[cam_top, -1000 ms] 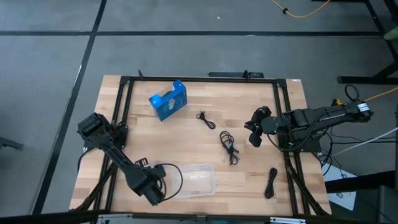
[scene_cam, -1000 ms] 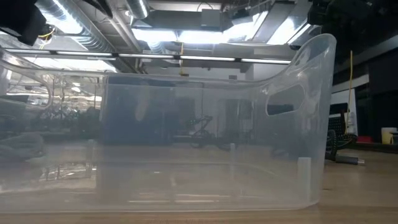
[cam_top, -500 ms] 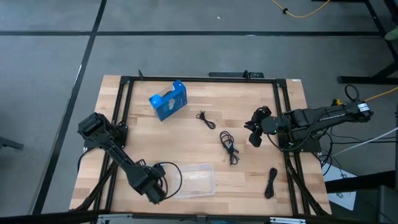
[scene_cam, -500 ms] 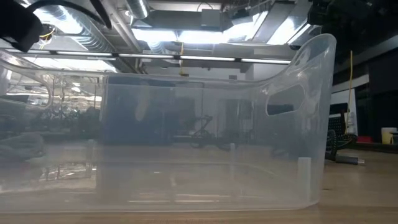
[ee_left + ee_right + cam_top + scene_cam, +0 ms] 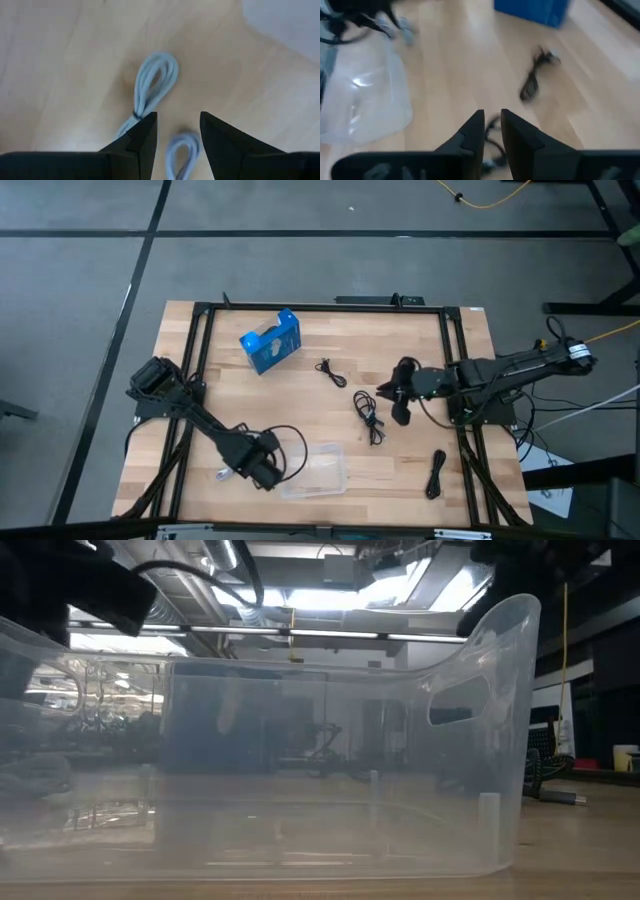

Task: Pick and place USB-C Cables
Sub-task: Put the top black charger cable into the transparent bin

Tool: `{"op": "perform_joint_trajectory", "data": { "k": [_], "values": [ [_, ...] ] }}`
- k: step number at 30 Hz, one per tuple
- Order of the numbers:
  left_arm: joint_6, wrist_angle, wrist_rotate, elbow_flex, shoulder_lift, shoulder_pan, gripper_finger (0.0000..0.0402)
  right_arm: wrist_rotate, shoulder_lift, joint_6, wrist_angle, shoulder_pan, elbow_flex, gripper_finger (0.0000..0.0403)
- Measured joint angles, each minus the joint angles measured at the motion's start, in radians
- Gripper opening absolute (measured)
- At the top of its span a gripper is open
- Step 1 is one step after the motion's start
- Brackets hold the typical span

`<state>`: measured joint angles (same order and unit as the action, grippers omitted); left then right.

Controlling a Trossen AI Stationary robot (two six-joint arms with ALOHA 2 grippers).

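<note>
In the high view three black USB-C cables lie on the wood: one (image 5: 329,370) near the blue box, one (image 5: 369,418) mid-table, one (image 5: 436,473) by the right near corner. A light grey cable (image 5: 225,473) shows beside my left gripper (image 5: 258,468), left of the clear tray (image 5: 318,470). The left wrist view shows two light grey cables, one (image 5: 155,85) ahead of the open left gripper (image 5: 178,129) and one (image 5: 182,152) between its fingers, untouched. My right gripper (image 5: 393,402), (image 5: 492,131) hovers just right of the middle black cable (image 5: 492,136), its fingers narrowly apart.
The blue box (image 5: 271,340) stands toward the table's far left. The clear tray (image 5: 300,790) fills the low view and lies at the near edge. A black frame rail (image 5: 320,307) runs around the table. Bare wood lies between the box and the tray.
My left gripper has shifted a little toward the table's right, closer to the tray's left end, uncovering a light grey cable on its left. My right gripper has moved toward the table's left and slightly nearer, toward the middle black cable. The black cables have stayed put.
</note>
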<state>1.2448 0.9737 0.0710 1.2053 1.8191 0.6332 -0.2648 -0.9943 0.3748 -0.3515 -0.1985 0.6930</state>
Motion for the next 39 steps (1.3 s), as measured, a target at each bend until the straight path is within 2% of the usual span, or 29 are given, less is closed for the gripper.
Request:
{"op": "perform_joint_trajectory", "data": {
  "k": [5, 9, 12, 16, 20, 25, 31, 35, 39],
  "values": [
    [0.014, 0.142, -0.043, 0.000, -0.019, 0.010, 0.0143, -0.017, -0.053, -0.078, 0.076, 0.031, 0.018, 0.0068],
    [0.052, 0.189, -0.030, 0.000, -0.067, 0.029, 0.0143, -0.050, -0.090, -0.157, 0.070, 0.104, 0.132, 0.0068],
    [0.054, 0.190, 0.017, 0.000, -0.111, 0.042, 0.0143, -0.014, -0.136, -0.209, -0.014, 0.173, 0.263, 0.0068],
    [0.054, 0.193, 0.123, 0.000, -0.176, 0.060, 0.0143, 0.053, -0.235, -0.229, -0.217, 0.272, 0.436, 0.0068],
    [0.054, 0.196, 0.222, 0.000, -0.219, 0.069, 0.0143, 0.128, -0.364, -0.237, -0.379, 0.359, 0.541, 0.0068],
    [0.054, 0.218, 0.291, 0.000, -0.217, 0.070, 0.0143, 0.237, -0.518, -0.315, -0.376, 0.431, 0.547, 0.0068],
    [0.054, 0.220, 0.293, 0.000, -0.210, 0.067, 0.0143, 0.268, -0.669, -0.407, -0.332, 0.447, 0.544, 0.0068],
    [0.054, 0.221, 0.314, 0.000, -0.210, 0.067, 0.0143, 0.270, -0.737, -0.394, -0.213, 0.443, 0.544, 0.0068],
    [0.054, 0.220, 0.348, 0.000, -0.210, 0.067, 0.0143, 0.268, -0.789, -0.309, -0.120, 0.436, 0.544, 0.0068]
  ]
}}
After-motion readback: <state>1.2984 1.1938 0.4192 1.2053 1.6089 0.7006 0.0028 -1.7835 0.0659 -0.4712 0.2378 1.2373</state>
